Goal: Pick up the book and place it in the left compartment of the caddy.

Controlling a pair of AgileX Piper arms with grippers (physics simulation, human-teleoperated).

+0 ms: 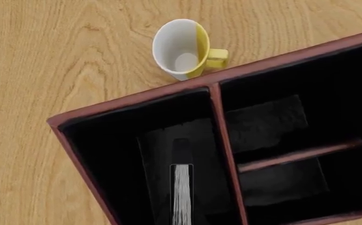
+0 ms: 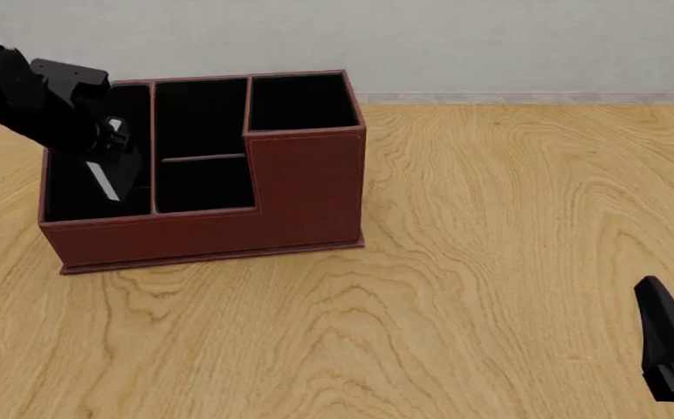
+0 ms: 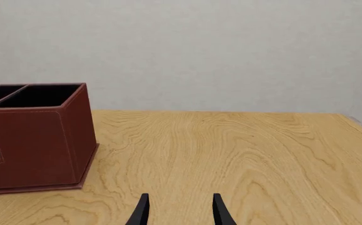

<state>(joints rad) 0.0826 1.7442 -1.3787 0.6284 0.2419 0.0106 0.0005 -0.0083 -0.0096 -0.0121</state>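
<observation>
The book (image 1: 182, 192) is still being lowered into the left compartment (image 1: 115, 154) of the caddy (image 2: 302, 188) — in the left wrist view its white page edge shows below a dark cover strip, standing on edge above the black floor of the long slot. In the front view the left tool (image 2: 113, 166) reaches over the caddy's low end with a pale sliver, likely the pages, just under it.

The left tool still holds the book, though the pinch shows only faintly; its fingers are hard to make out in its own camera, and the front view is dark there. So the lowering is not yet done, and what is left, as I judge it, is to bring the book further down, then the release and lifting the arm clear without dragging the book or knocking the divider.

The right tool (image 3: 177, 211) hangs spread and empty low over the counter (image 2: 489, 262), well apart from the caddy. A white-and-yellow mug (image 1: 184, 49) lies just beyond the caddy's far wall — no part of this job.
</observation>
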